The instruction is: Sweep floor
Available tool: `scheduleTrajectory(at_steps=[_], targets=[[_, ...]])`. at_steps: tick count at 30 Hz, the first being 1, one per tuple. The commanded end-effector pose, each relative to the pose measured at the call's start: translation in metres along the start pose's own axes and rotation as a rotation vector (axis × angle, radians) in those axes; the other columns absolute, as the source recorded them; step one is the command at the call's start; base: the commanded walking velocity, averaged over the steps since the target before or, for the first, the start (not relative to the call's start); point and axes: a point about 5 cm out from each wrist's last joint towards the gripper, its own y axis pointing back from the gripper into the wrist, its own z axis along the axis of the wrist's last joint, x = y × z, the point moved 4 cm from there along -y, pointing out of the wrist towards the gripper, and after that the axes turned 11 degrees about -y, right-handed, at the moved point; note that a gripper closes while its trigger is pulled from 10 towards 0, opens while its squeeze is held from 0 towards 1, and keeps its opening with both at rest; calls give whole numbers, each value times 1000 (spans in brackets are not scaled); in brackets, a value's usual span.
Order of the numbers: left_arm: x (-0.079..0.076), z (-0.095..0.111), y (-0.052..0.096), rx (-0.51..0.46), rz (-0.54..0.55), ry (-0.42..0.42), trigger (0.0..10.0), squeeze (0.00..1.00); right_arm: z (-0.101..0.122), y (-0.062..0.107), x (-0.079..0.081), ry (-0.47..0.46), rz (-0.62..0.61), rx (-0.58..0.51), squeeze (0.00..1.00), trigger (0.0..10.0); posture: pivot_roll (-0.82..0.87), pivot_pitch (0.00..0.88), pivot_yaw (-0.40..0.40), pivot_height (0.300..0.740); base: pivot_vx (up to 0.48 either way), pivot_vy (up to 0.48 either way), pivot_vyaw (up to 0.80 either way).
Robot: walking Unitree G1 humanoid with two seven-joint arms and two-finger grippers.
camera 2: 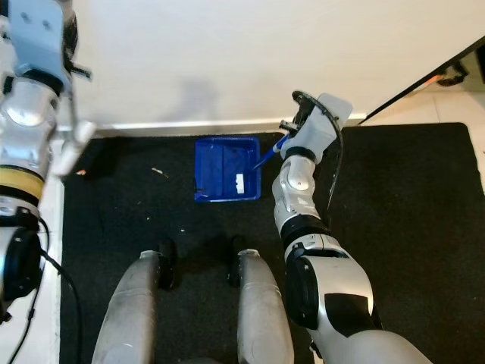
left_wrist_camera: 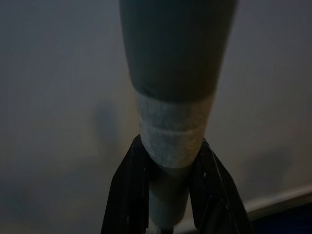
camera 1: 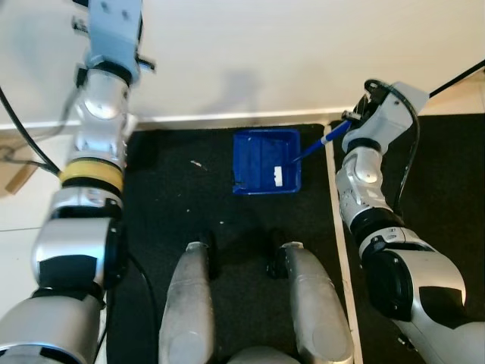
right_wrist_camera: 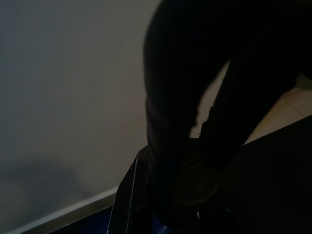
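Legs point(camera 1: 250, 303) of the robot stood nearest, on a black mat point(camera 1: 174, 227) flecked with small pale crumbs point(camera 1: 197, 164). Beyond them, close to the baseboard point(camera 1: 227, 117), a blue dustpan point(camera 1: 265, 161) lay flat on the mat with a white scrap point(camera 1: 278, 176) inside it.

The right tool point(camera 1: 356, 114) was up at the mat's right edge, near the wall, with the dustpan's thin blue handle point(camera 1: 322, 141) running from it down to the pan; its dark wrist picture did not let me tell whether the fingers were clamped. The dustpan looked like light, stiff plastic, likely to slide and tip easily, so the handle seemed the place to hold it.

The left tool point(left_wrist_camera: 168, 190) was raised against the wall on the left, its two black fingers closed on a grey pole with a band of pale tape point(left_wrist_camera: 171, 131), probably the broom's stick: rigid, smooth, best gripped firmly at that taped part. The loose crumbs lay between the pole's side and the dustpan.
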Motion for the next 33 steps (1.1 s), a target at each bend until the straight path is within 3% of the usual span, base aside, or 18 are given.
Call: scheduleTrajectory(at_steps=[1,4,8,12,15,17,20,21,22,24,26,28,29,30,31,33], targets=[[-8,-20,9,72,36,56,10000,0,-44,20,-27,82,-55,184,0,10000,-50,402,-162,740,0,0,0],[-16,-43,19,169,87,112,10000,0,-44,19,-25,83,-44,183,0,10000,-62,410,-171,740,0,0,0],[-31,-63,34,244,104,45,10000,0,-43,19,-23,81,-38,179,0,10000,-71,421,-160,740,0,0,0],[-32,-68,37,267,123,40,10000,0,-44,20,-23,79,-39,177,0,10000,-76,436,-143,740,0,0,0],[-34,-73,40,294,139,78,10000,0,-45,22,-24,76,-42,174,0,10000,-74,446,-131,740,0,0,0],[-43,-76,41,341,161,209,10000,0,-47,25,-27,71,-55,173,0,10000,-62,464,-108,740,0,0,0],[-59,-63,35,335,162,343,10000,0,-50,28,-32,67,-75,176,0,10000,-42,473,-88,740,0,0,0],[-59,-63,35,335,162,343,10000,0,-50,28,-32,67,-75,176,0,10000,-42,473,-88,740,0,0,0],[-74,-41,25,283,139,424,10000,0,-52,30,-35,67,-85,179,0,10000,-35,479,-79,740,0,0,0],[-85,-19,17,233,133,512,10000,0,-54,31,-37,65,-95,181,0,10000,-30,480,-72,740,0,0,0],[-87,-13,15,218,133,538,10000,0,-54,32,-38,65,-98,182,0,10000,-30,480,-72,740,0,0,0],[-93,4,8,196,150,644,10000,0,-55,33,-38,62,-103,182,0,10000,-27,482,-62,740,0,0,0],[-93,4,8,196,150,644,10000,0,-55,33,-38,62,-103,182,0,10000,-27,482,-62,740,0,0,0],[-102,22,2,195,151,757,10000,0,-56,34,-38,59,-107,182,0,10000,-26,483,-56,740,0,0,0],[-108,33,-2,194,136,796,10000,0,-56,35,-38,58,-109,183,0,10000,-22,481,-54,740,0,0,0],[-111,39,-3,193,125,814,10000,0,-57,35,-38,57,-110,182,0,10000,-22,481,-54,740,0,0,0]])
